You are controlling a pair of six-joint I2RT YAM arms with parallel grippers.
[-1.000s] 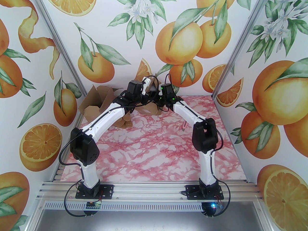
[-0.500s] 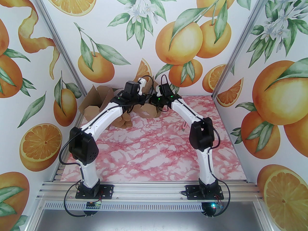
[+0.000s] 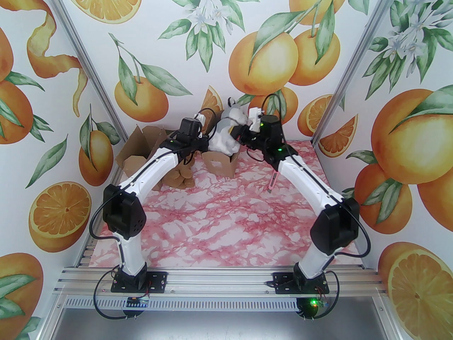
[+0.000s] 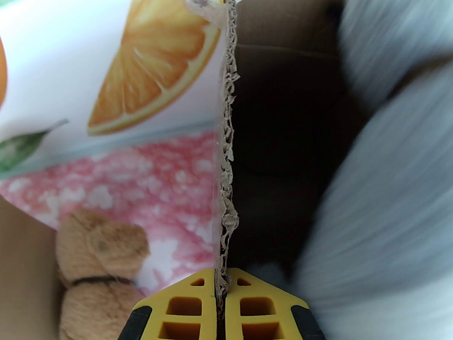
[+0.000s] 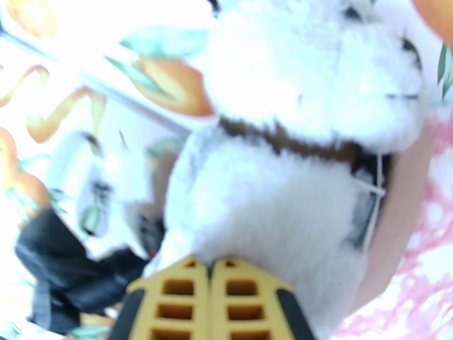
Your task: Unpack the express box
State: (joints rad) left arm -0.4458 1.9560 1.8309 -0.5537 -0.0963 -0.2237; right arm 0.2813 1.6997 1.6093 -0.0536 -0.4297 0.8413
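The brown cardboard express box (image 3: 221, 164) stands open at the back of the table. My left gripper (image 3: 205, 144) is shut on the torn edge of one box flap (image 4: 228, 147), and its yellow fingers (image 4: 184, 306) pinch the cardboard. My right gripper (image 3: 241, 136) is shut on the fur of a white and grey plush animal (image 3: 226, 129), which hangs half out of the box top. The right wrist view shows the plush (image 5: 300, 119) close up and blurred, with the yellow fingertips (image 5: 177, 289) pressed into its body. A grey blur of plush (image 4: 389, 190) passes beside the dark box interior (image 4: 290, 136).
A brown plush bear (image 3: 180, 178) lies on the pink marble table (image 3: 226, 225) left of the box, and it shows as a brown plush bear (image 4: 99, 253) beside the flap. A second open cardboard box (image 3: 138, 151) sits at the back left corner. A pink utility knife (image 3: 271, 182) lies to the right.
My right gripper shut on the plush animal and pulled it up out of the box as the right arm swung outward. The left arm shifted slightly left, still gripping the flap.
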